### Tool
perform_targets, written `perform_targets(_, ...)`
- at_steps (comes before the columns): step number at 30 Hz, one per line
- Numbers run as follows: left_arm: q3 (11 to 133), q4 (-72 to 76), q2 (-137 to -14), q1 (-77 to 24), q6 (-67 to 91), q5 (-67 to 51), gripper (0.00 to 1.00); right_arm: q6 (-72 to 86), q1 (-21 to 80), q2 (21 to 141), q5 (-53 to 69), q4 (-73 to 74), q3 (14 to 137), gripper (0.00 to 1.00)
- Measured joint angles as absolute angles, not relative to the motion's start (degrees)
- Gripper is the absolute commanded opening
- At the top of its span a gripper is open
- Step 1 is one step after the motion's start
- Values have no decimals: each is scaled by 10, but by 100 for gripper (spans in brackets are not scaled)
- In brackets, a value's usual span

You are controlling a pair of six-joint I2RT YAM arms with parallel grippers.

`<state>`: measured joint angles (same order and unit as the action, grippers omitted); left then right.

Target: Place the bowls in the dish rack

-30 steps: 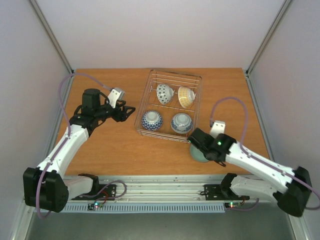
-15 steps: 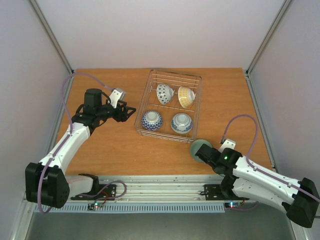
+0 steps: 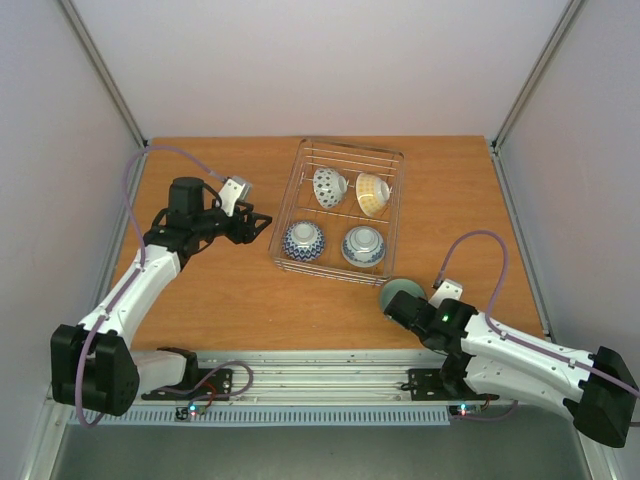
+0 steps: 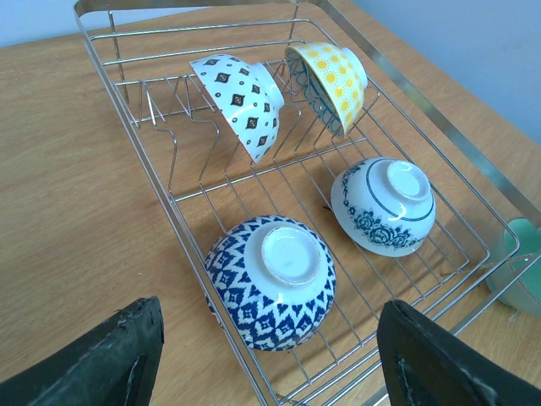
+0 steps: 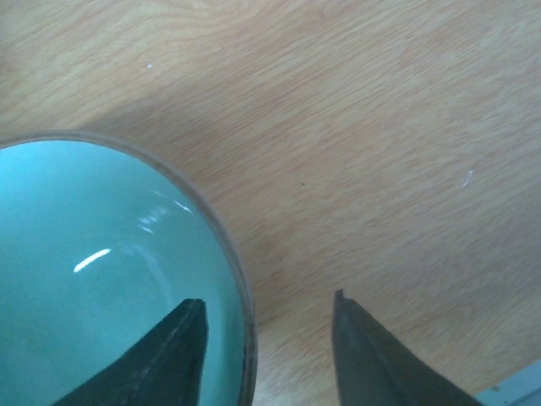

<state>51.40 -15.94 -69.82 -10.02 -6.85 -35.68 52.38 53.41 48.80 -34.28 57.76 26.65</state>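
Observation:
The wire dish rack [image 3: 285, 205] holds several bowls: a dotted white one [image 3: 329, 187], a yellow one [image 3: 373, 193], a blue-and-white diamond one [image 3: 303, 240] and a blue floral one [image 3: 364, 245]. A pale green bowl [image 3: 400, 293] stands upright on the table just in front of the rack. My right gripper [image 3: 401, 308] is open at its near rim. In the right wrist view the gripper [image 5: 266, 309] straddles the bowl's [image 5: 84, 271] rim, one finger inside, one outside. My left gripper [image 3: 262, 226] is open and empty, left of the rack.
The left wrist view looks over the rack [image 4: 150, 169]: the diamond bowl [image 4: 270, 283] and floral bowl [image 4: 385, 207] lie upside down, the dotted [image 4: 241, 93] and yellow [image 4: 334, 76] bowls lean on the prongs. The green bowl [image 4: 520, 271] shows at the right edge.
My right arm has drawn back toward the near edge and lowered, uncovering the green bowl, which stays in place. The left arm has barely moved.

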Motion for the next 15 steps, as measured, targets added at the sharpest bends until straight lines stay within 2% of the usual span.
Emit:
perform_targets(6, 514, -159, -698, -100, -69, -357, 70, 534, 548, 510, -336, 556, 255, 22)
perform_targets(9, 514, -159, -698, -100, -69, -357, 70, 543, 557, 524, -336, 546, 255, 2)
perform_targets(15, 514, -159, -698, -100, -69, -357, 71, 583, 585, 531, -368, 541, 272, 1)
